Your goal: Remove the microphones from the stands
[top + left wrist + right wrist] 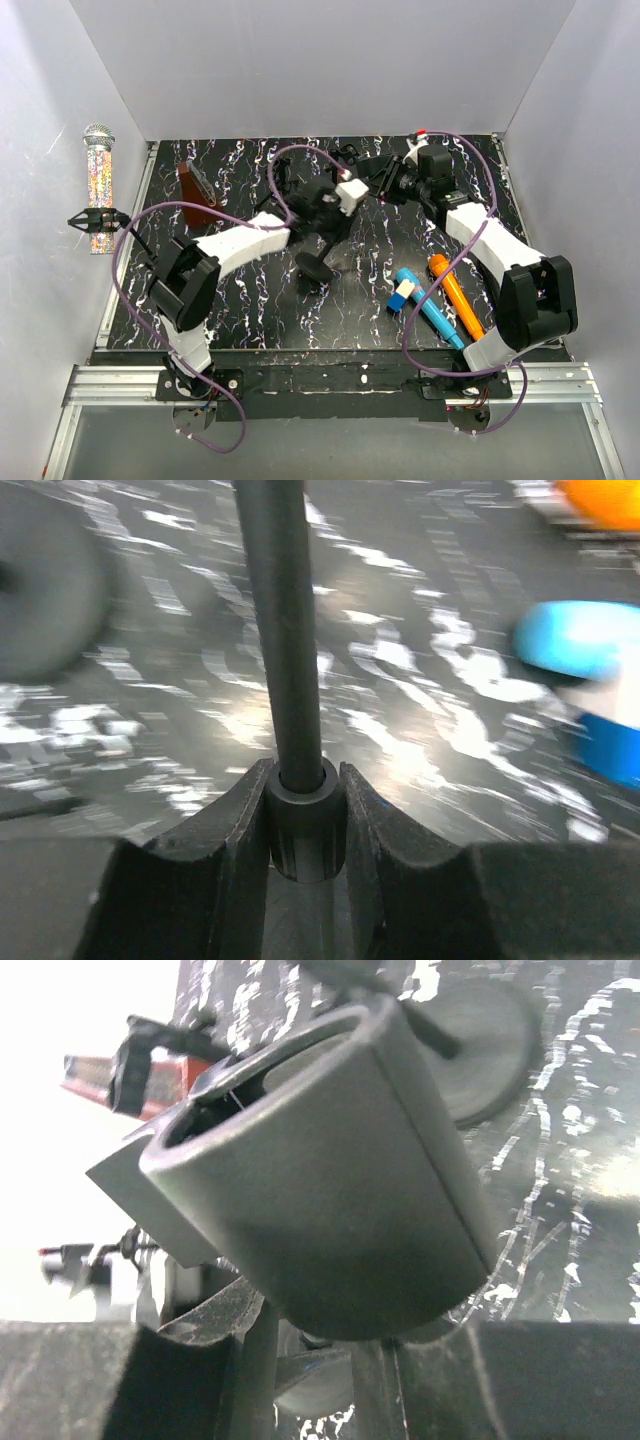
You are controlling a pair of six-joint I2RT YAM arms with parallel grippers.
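The microphone (99,186), silver-headed with a glittery body, lies at the far left beyond the mat, apart from the stand, with a small black clip (97,218) round its lower part. The black stand rises from a round base (316,272) at mid-table. My left gripper (325,225) is shut on the collar of the stand's pole (280,630), its fingers (235,820) pressed to both sides. My right gripper (375,175) is shut on the foot of the stand's grey cup-shaped holder (320,1160), which shows nothing inside it.
A blue pen (430,305) with a blue and white piece (402,293) beside it and an orange pen (455,295) lie right of the stand. A red-brown box (197,183) sits at the back left. White walls close in three sides.
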